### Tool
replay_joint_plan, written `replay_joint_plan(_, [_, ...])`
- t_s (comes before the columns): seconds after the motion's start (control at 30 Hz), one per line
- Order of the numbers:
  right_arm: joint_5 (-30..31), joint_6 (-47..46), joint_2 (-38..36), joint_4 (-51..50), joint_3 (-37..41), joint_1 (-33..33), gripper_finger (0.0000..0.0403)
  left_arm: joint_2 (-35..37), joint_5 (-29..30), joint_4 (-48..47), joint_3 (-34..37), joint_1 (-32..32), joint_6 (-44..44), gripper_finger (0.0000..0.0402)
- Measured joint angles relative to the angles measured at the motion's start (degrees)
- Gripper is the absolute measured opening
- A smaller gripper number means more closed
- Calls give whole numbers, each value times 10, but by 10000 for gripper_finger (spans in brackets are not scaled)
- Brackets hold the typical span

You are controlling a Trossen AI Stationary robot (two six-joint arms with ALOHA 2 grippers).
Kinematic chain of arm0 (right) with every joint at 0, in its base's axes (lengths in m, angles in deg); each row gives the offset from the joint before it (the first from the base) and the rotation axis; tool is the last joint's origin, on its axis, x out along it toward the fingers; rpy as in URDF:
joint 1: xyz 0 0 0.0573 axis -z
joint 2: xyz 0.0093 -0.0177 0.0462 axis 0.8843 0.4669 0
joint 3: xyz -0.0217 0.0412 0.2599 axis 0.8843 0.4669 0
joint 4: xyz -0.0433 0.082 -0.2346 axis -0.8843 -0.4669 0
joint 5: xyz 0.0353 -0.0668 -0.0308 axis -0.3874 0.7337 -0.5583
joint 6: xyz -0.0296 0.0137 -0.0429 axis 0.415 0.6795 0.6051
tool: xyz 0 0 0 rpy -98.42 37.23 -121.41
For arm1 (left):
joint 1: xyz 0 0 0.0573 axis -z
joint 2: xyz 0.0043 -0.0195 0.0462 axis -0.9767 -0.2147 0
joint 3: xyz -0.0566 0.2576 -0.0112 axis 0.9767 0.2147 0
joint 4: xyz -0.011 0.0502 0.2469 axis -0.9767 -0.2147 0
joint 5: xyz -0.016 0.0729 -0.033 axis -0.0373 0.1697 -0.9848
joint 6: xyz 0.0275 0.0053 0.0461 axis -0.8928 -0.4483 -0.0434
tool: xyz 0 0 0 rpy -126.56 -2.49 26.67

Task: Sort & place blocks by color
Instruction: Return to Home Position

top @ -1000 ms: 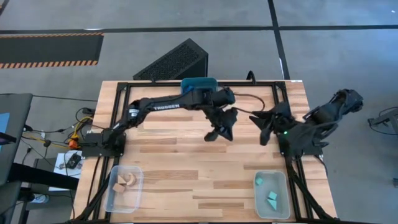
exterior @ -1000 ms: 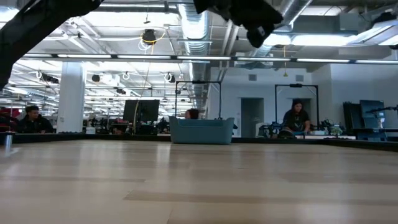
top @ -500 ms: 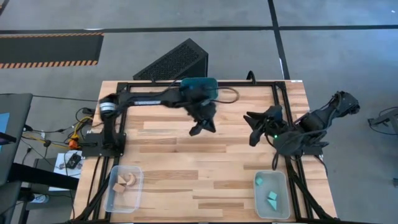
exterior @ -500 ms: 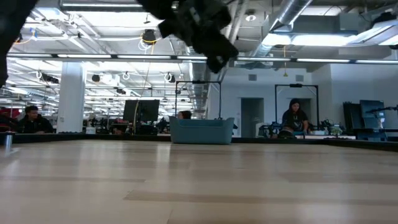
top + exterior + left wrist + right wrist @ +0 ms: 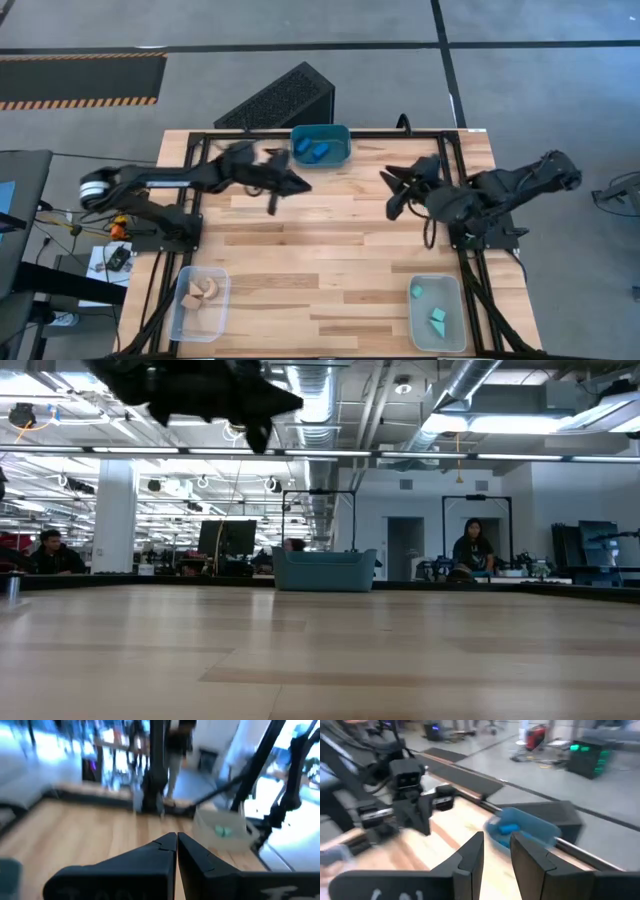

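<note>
Every block I see lies in a bin. Blue blocks (image 5: 314,150) rest in the teal bin (image 5: 340,133) at the far edge; the right wrist view shows one blue block (image 5: 508,828) there. Tan blocks (image 5: 197,293) lie in the clear bin near left (image 5: 222,300). Teal blocks (image 5: 433,319) lie in the clear bin near right (image 5: 456,310). My left gripper (image 5: 290,185) hangs shut and empty in the air left of the teal bin, and its fingers (image 5: 176,839) meet. My right gripper (image 5: 392,193) is open and empty, right of the table's middle.
A black frame (image 5: 200,150) runs around the table's edges, with both arm bases on it. A dark perforated box (image 5: 283,98) stands beyond the far edge. The wooden tabletop (image 5: 320,260) lies bare between the bins. People sit at desks in the room behind.
My left arm has swung from the table's middle back toward the left edge, its gripper staying high above the table. This uncovers the teal bin in the high view. My right gripper has drifted somewhat toward the left, staying raised.
</note>
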Motion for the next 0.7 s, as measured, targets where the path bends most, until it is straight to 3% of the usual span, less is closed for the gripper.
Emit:
replay_joint_plan(0.17, [-137,182,0,249,56,36,118,102,18,104,94,-31,26,0])
replay_joint_plan(0.27, [-158,206,0,313,79,50,113,140,46,130,129,-40,47,0])
replay_joint_plan(0.4, [-126,173,0,260,80,65,103,163,66,125,154,-41,57,0])
replay_joint_plan(0.57, [-143,67,0,135,81,82,94,192,18,128,178,-40,57,0])
replay_joint_plan(0.63, [-142,32,0,122,81,71,85,210,18,148,201,-40,55,0])
replay_joint_plan(0.7, [-135,56,4,154,89,53,69,229,29,179,229,-40,46,0])
